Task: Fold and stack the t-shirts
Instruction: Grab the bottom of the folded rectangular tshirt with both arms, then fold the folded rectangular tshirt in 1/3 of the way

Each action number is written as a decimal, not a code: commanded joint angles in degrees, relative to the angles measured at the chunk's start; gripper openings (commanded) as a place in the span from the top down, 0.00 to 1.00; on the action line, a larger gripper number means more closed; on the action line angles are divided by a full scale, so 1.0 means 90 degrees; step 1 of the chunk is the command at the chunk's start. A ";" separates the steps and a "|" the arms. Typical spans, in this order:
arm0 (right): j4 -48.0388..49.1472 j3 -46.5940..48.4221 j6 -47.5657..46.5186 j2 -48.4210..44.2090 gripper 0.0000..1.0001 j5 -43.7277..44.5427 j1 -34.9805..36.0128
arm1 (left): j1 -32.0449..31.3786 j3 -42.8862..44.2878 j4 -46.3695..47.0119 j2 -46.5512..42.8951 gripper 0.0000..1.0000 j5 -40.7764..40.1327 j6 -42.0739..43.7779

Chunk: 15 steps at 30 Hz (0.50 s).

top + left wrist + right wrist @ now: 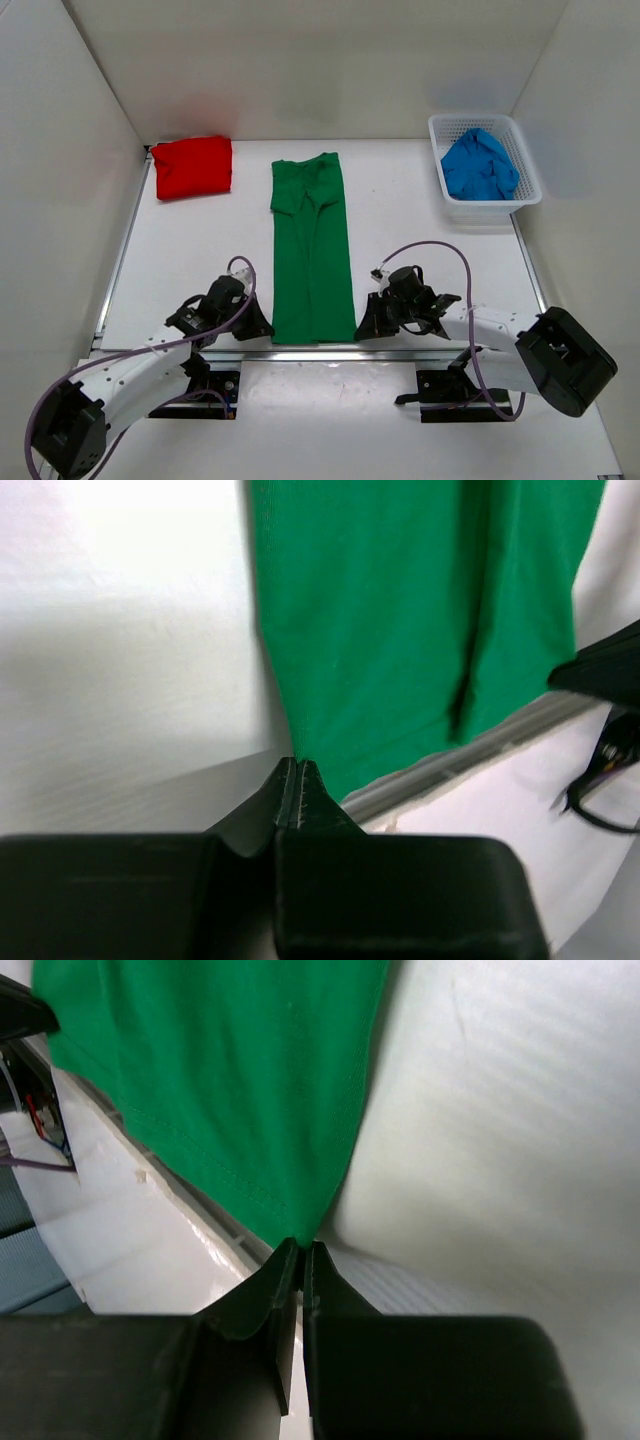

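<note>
The white table bears a long green cloth t-shirt folded into a narrow strip; right of its far end stands a white plastic lattice basket; left of that end lies a folded red cloth t-shirt; a crumpled blue cloth t-shirt sits in the basket; the left gripper pinches the strip's near left corner between closed fingers; the right gripper pinches its near right corner likewise.

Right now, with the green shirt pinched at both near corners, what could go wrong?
The left gripper and right gripper hold only the very corner tips of the green shirt, so it may slip free when lifted. Its hem lies at the metal rail and might snag there.
</note>
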 commanded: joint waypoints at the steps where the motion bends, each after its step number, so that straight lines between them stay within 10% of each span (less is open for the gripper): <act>1: -0.0384 -0.0081 -0.0110 -0.0256 1.00 -0.0254 0.0044 | -0.0257 -0.0177 -0.0199 0.0020 1.00 0.0148 -0.0005; 15: -0.2080 0.2416 -0.1367 0.0894 1.00 -0.1094 -0.0745 | 0.1049 0.1996 -0.0071 0.1454 1.00 0.1182 0.0541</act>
